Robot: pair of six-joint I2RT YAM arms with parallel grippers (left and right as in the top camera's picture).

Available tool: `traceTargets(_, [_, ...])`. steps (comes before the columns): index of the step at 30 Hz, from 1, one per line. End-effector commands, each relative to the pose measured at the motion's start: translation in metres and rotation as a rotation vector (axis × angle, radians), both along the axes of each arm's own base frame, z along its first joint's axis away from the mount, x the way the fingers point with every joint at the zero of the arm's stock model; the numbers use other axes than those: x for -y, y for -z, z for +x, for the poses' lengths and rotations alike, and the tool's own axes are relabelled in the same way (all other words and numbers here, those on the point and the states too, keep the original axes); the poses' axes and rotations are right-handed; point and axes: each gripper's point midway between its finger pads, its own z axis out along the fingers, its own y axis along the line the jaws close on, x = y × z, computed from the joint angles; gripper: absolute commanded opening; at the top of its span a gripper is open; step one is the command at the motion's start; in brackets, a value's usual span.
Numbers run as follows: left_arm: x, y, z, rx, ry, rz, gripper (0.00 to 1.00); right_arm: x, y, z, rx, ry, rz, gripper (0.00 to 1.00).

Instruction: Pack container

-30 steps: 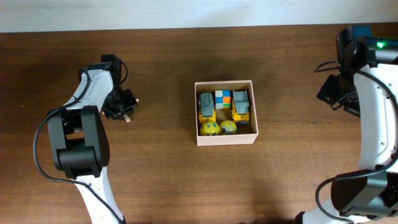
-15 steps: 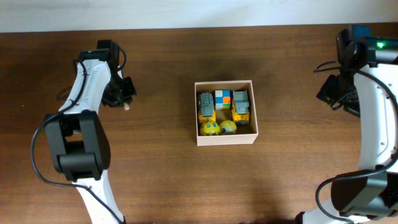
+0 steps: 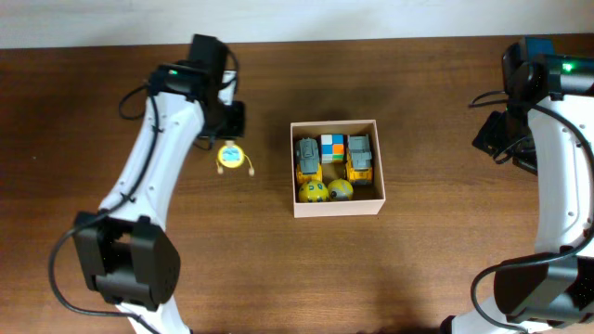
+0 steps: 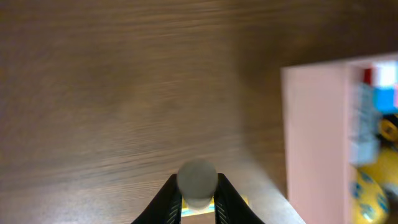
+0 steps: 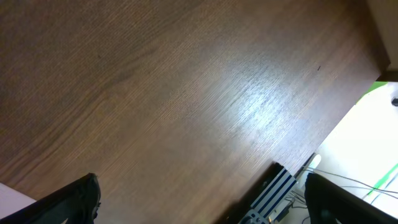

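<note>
- left gripper (image 4: 198, 186) is clamped on a yellow round toy (image 3: 230, 156), a bit left of the container (image 3: 336, 210)
- container sits mid-table (image 3: 418, 278), with two grey-yellow toy trucks (image 3: 308, 156), a colour cube (image 3: 332, 147) and two yellow balls (image 3: 313, 191) inside
- right gripper (image 5: 200, 193) has its fingers spread wide with nothing between them, way off on the right side

- Table (image 3: 241, 269) — dark brown wood, grain running lengthwise, filling almost the whole overhead view.
- Pale strip (image 3: 278, 19) — off-white, along the table's far edge; wall or floor, cannot tell.
- Sheen (image 5: 249, 99) — soft whitish glare on the wood, right wrist view.
- Bright ground (image 5: 357, 155) — past the table's corner, overexposed, with thin cables (image 5: 373, 182) and a green patch (image 5: 387, 89).
- Ribbed block (image 5: 273, 186) — dark with pale stripes, at the table's edge.
</note>
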Motion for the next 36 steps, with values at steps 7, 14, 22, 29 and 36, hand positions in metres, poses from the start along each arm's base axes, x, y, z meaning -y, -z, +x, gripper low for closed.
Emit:
traceTargets(7, [0.073,-0.032,-0.034,0.072,0.31,0.008,0.2,0.002,-0.002,-0.001,0.01,0.013,-0.006,0.99])
traceTargets(14, [0.091,-0.032,-0.043,0.077,0.383,0.023,0.2,0.002,-0.002,-0.001,0.01,0.013,-0.006,0.99])
traceTargets(22, [0.076,-0.032,-0.034,0.088,0.343,0.04,0.37,0.002,-0.002,-0.001,0.01,0.013,-0.006,0.99])
traceTargets(29, [0.05,-0.032,-0.023,0.087,0.213,0.063,0.38,0.002,-0.002,-0.001,0.01,0.013,-0.006,0.99])
traceTargets(36, [0.046,-0.008,-0.015,0.043,0.246,0.101,0.42,0.002,-0.002,-0.001,0.01,0.013,-0.006,0.99])
